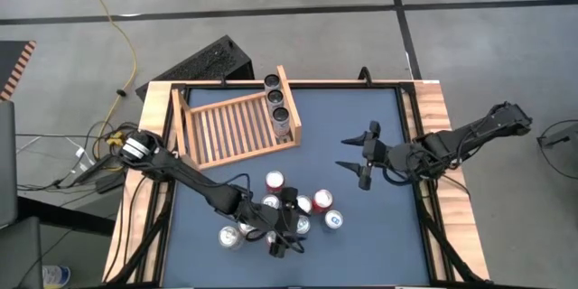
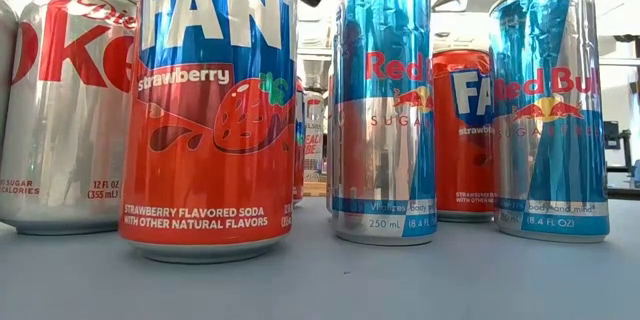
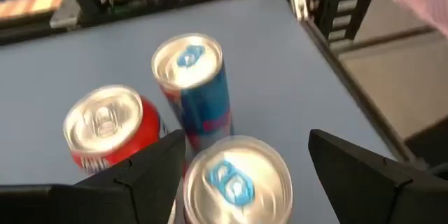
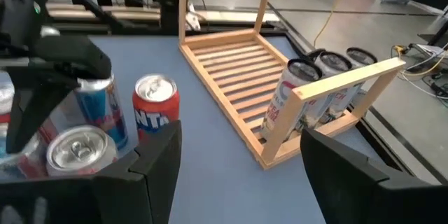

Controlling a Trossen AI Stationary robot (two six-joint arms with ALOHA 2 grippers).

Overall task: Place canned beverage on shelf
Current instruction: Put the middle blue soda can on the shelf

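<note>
Several cans stand upright in a cluster (image 1: pixel 298 208) on the blue table top, near its front edge. My left gripper (image 1: pixel 293 226) is open among them. Its fingers stand on either side of a slim blue can (image 3: pixel 238 182), over its silver top, with a gap on one side. A second blue can (image 3: pixel 192 87) and a red Fanta can (image 3: pixel 108 129) stand just beyond. The light-wood slatted shelf (image 1: pixel 237 125) lies at the far left, with three cans (image 1: pixel 278 108) along its right board. My right gripper (image 1: pixel 361 158) hangs open over the table's right half, holding nothing.
A black ridged box (image 1: pixel 203 63) lies beyond the table's far left corner. Wooden rails (image 1: pixel 433 144) line the table's sides. In the low view a Diet Coke can (image 2: pixel 60 110) and a strawberry Fanta can (image 2: pixel 215 110) stand closest. Bare blue surface (image 1: pixel 361 113) lies right of the shelf.
</note>
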